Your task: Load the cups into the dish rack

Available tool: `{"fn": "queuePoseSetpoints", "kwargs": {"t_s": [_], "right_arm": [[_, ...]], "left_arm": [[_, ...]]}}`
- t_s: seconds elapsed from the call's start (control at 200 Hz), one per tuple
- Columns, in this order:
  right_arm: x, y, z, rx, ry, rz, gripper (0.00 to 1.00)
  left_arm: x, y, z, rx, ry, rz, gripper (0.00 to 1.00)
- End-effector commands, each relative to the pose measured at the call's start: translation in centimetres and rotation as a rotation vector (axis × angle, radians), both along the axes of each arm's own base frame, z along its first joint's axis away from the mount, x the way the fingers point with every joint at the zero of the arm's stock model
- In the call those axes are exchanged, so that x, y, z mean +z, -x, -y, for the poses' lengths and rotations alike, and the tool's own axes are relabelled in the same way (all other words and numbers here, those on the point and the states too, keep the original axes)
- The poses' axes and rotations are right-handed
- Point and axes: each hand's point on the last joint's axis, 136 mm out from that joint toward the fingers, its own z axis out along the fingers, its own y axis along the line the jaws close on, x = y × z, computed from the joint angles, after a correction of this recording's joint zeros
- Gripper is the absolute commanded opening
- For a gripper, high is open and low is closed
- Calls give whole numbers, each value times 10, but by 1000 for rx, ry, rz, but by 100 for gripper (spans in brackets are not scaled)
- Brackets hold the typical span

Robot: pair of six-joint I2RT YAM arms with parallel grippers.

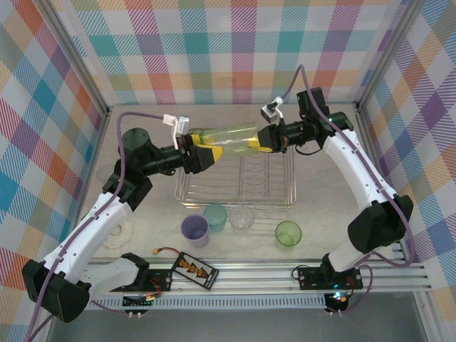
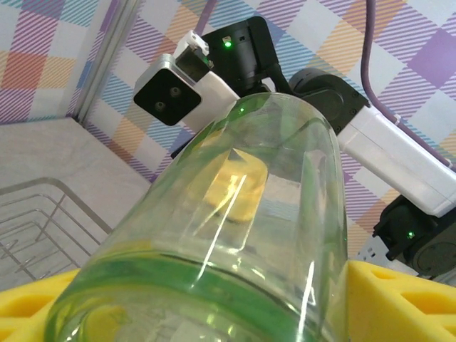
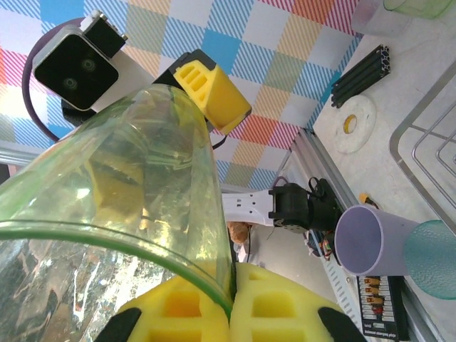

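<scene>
The left gripper (image 1: 214, 153) straddles one end of the tall light green translucent plastic tumbler (image 1: 228, 134); I cannot tell whether it presses. The tumbler hangs level above the clear wire-divided dish rack (image 1: 249, 179), and the right gripper (image 1: 262, 140) is clamped on its rim wall. It looks light, slick and thin-walled, so the rim is probably the best hold.

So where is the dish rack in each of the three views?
Top external: dish rack at centre.
Left wrist: dish rack at lower left.
Right wrist: dish rack at right edge.
Shared landmark: held cup, close up in both wrist views.
</scene>
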Motion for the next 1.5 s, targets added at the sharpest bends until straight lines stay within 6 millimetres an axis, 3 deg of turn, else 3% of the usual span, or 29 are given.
{"fn": "queuePoseSetpoints", "kwargs": {"t_s": [0.0,0.235,0.32,0.4,0.44,0.57,0.685,0.83,0.99,1.075,1.27,1.495], "right_arm": [[9,6,-1,25,-21,32,0],[4,5,-5,33,-9,22,0],[2,3,-5,24,4,25,16],[-3,1,-4,7,31,31,48],[-5,0,-4,-5,50,37,58],[-20,-4,2,-59,153,62,68],[-40,-8,15,-135,282,70,76],[-66,-16,49,-271,475,72,78],[-103,-34,122,-543,819,92,77],[-110,-35,148,-637,914,121,77],[-112,-27,157,-676,918,167,77],[-132,-20,162,-658,962,120,77]], "left_arm": [[22,17,4,-82,18,73,70],[20,19,7,-106,0,68,58],[16,18,7,-98,-23,55,49],[12,16,5,-81,-47,52,43],[10,14,4,-58,-62,44,38],[2,3,-4,33,-111,6,13],[-14,-8,-14,124,-182,-41,6],[-34,-18,-30,233,-308,-88,1],[-61,-45,-64,456,-505,-207,1],[-85,-54,-74,497,-648,-310,2],[-145,-62,-76,449,-886,-504,1],[-188,-76,-89,508,-1078,-588,0]]}}
